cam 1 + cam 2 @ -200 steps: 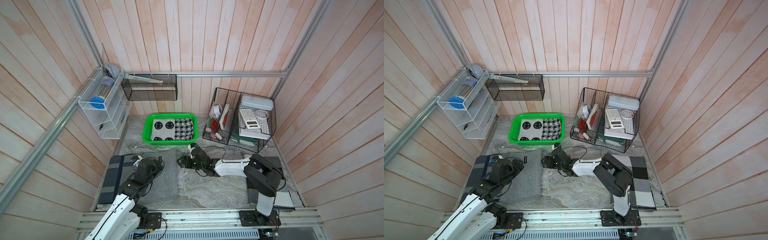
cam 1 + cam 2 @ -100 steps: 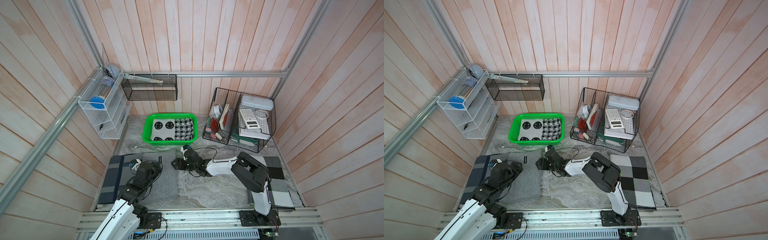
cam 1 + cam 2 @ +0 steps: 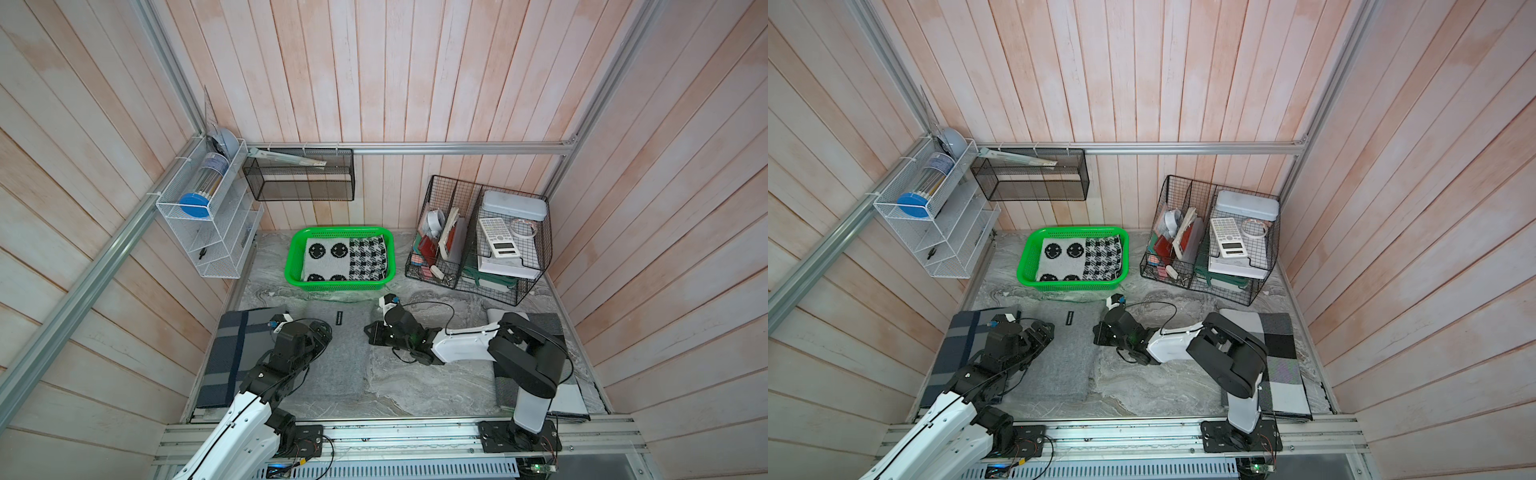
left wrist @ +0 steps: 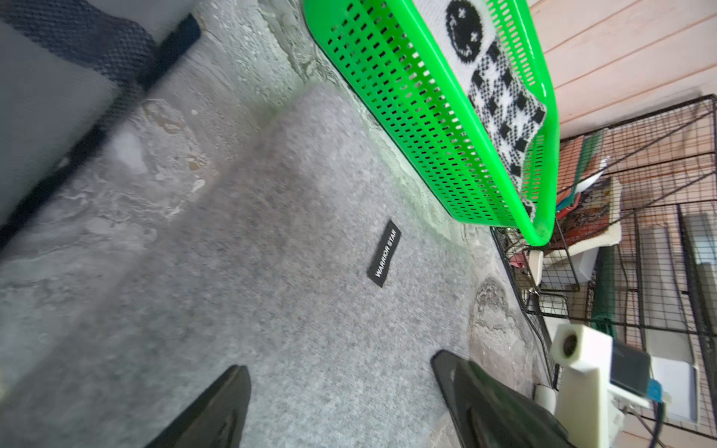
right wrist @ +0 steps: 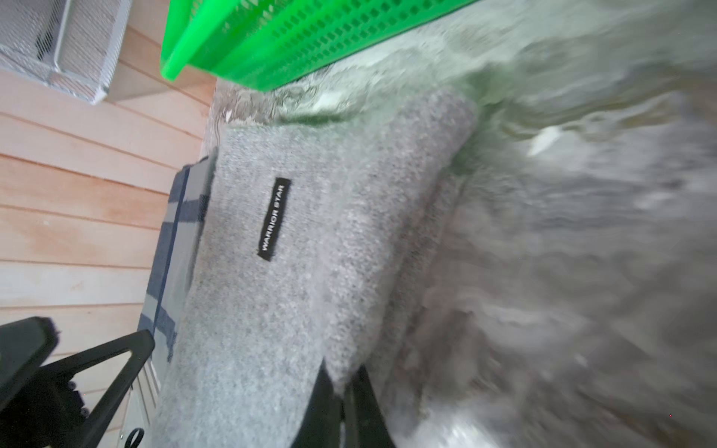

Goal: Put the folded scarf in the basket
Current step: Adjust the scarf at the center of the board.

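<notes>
Wrist views alone show the grips: right pincer [image 5: 341, 388] is clamped on the grey scarf's [image 5: 310, 252] edge, and left pincer [image 4: 341, 376] gapes above it. In both top views the tips are hidden. Grey scarf lies lower centre on the tabletop [image 3: 436, 386], long axis up-frame, label [image 3: 339, 317] end toward the basket [image 3: 338, 286]. Left arm [image 3: 286, 357] covers its left edge.

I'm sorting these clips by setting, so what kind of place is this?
Probably a mock storage nook for robot trials: wood-plank walls on an aluminium frame, a wire organiser and green basket, the left arm and right arm bolted to a front rail.
</notes>
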